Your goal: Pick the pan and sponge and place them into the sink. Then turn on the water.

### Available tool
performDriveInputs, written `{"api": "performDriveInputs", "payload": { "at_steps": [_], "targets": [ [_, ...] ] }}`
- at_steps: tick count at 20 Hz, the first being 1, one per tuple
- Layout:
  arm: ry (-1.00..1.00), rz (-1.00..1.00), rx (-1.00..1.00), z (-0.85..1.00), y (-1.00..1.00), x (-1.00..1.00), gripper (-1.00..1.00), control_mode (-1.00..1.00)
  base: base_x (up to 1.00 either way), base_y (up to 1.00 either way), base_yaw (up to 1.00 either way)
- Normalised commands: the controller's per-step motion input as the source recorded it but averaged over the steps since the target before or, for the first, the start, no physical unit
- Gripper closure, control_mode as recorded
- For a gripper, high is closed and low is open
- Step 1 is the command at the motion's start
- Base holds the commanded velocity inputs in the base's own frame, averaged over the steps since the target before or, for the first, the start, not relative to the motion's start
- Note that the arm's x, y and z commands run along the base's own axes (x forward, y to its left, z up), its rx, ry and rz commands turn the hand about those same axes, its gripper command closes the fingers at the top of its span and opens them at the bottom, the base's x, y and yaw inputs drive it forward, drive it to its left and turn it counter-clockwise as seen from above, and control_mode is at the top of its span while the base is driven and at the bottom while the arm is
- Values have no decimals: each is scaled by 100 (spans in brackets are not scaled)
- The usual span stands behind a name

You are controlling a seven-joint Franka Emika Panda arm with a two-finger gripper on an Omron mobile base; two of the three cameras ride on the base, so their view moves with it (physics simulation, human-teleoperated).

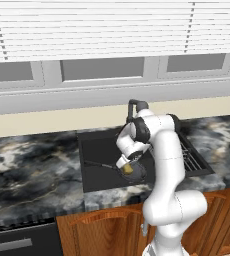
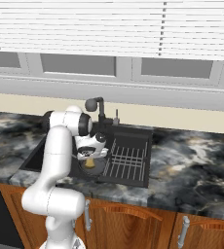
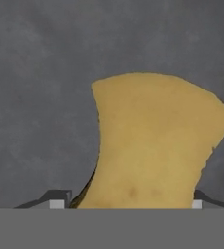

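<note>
From the left base view, the gripper hangs low in the sink, over the pan lying there, with the sponge at its tips.

From the right base view, the dish rack sits just beside the pan, so room is tight there.

In the hand view, the sponge sits between wide-apart jaws above grey pan floor; whether they pinch it is unclear. It looks soft and light, best taken across its short sides.

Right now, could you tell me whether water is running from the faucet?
No, the faucet stands dry, with no blue stream falling into the sink.
</note>
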Motion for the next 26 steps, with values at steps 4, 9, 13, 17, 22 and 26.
{"api": "performDriveInputs", "payload": {
  "at_steps": [4, 9, 13, 17, 22, 26],
  "targets": [
    [-3, 0, -1, -21, 8, -4, -100, -100, 0, 0, 0],
    [-5, 0, 0, -5, 1, -18, -100, -100, 0, 0, 0],
    [-6, 0, 1, 25, 2, -21, -100, -100, 0, 0, 0],
    [-6, 0, 0, 35, 1, -10, -100, -100, 0, 0, 0],
    [-6, 0, 0, 40, 0, -3, -100, -100, 0, 0, 0],
    [-5, 0, 1, 41, -3, 0, -100, -100, 0, 0, 0]
  ]
}}
